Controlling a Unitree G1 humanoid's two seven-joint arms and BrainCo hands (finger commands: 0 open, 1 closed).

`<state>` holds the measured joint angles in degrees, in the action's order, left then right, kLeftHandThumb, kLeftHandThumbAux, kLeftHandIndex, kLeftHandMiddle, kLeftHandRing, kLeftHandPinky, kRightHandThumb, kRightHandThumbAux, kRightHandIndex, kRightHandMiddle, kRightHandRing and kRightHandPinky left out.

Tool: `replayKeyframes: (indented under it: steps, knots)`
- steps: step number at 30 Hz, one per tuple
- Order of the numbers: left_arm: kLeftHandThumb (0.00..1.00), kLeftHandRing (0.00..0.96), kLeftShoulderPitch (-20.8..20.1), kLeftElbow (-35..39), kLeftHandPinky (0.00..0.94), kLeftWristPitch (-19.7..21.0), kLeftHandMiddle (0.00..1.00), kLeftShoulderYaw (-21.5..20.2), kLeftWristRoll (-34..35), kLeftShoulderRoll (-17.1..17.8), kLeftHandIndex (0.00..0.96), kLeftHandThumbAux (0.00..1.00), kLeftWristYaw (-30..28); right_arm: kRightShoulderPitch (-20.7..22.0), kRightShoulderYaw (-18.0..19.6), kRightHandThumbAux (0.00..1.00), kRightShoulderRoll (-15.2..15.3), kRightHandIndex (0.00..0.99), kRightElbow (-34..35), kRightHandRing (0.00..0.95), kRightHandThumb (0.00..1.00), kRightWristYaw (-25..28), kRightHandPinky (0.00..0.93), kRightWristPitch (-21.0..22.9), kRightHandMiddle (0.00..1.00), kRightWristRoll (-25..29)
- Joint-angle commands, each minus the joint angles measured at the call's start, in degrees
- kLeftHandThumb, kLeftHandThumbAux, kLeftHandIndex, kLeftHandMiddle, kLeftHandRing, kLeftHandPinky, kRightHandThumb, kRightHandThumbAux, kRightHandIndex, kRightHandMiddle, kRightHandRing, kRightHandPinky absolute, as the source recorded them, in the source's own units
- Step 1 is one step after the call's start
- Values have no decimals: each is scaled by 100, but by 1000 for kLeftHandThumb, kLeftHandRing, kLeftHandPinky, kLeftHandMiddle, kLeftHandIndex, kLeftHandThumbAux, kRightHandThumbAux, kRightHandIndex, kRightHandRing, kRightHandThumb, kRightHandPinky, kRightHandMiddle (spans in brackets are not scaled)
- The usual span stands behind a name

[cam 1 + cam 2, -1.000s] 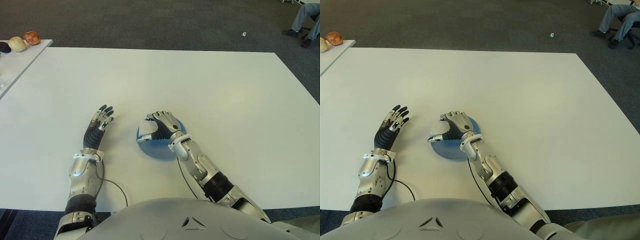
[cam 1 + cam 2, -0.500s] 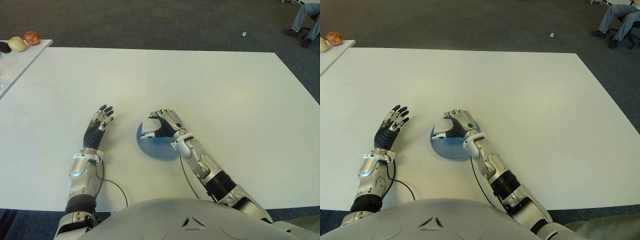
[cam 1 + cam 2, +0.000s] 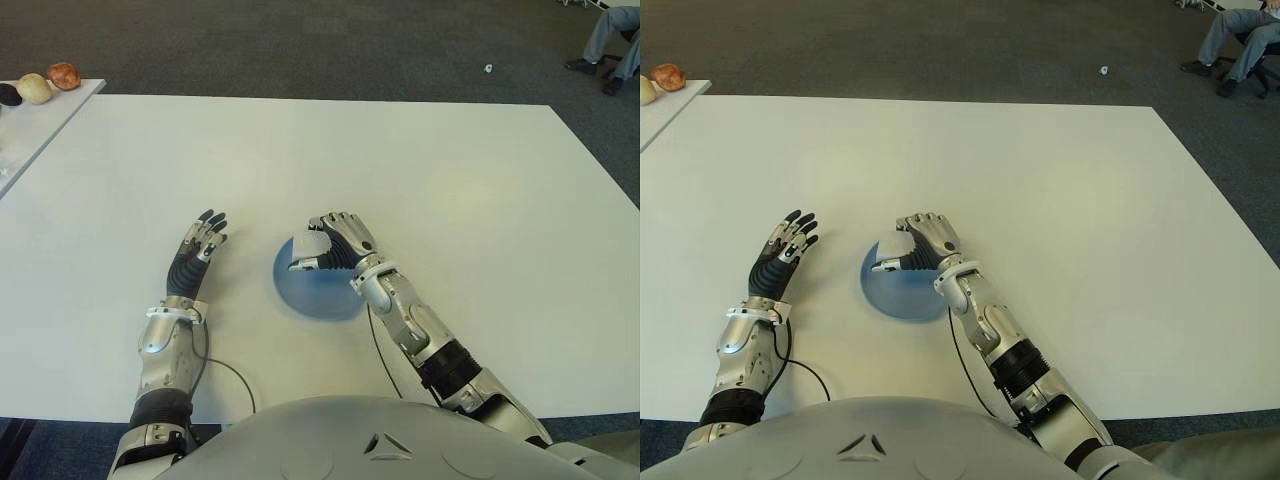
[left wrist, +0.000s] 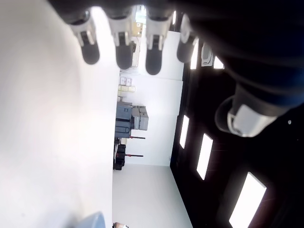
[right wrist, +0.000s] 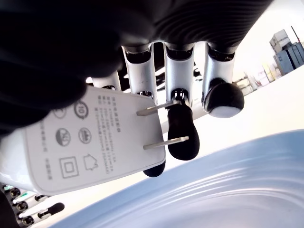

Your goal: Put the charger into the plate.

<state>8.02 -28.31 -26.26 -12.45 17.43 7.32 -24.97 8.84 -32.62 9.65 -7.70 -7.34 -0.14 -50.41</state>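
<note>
The right robot hand [image 3: 335, 245] has shifted toward the far edge of the blue plate [image 3: 312, 293], uncovering most of it. Its fingers clasp the white charger [image 5: 90, 137] (prongs out) just above the plate, so release seems near. The left robot hand [image 3: 197, 247] is held sideways, fingers spread, above the tabletop [image 3: 450, 190].

Round food items [image 3: 38, 85] on a side table [image 3: 30, 130]; seated person's legs [image 3: 610, 35] far right.
</note>
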Motion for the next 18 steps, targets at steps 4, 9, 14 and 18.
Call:
replayKeyframes:
  steps: [4,9,14,18]
  knots:
    - [0,96,496,-653,98,494,124,143,-58,-277,98,487,-8,-35,51,626,161,773,76,837,978,-290,817,-196,849,-38]
    - [0,99,501,-646,96,498,123,136,-34,-275,93,488,-35,67,-78,421,364,421,74,476,691,-383,448,-257,491,-363]
    - [0,104,500,-653,99,496,127,131,-31,-260,92,487,-52,84,-99,310,589,193,289,153,538,144,145,-238,191,-391]
    - [0,107,501,-657,102,482,130,135,-55,-252,89,485,-45,67,-78,239,696,71,462,32,430,656,30,-163,46,-304]
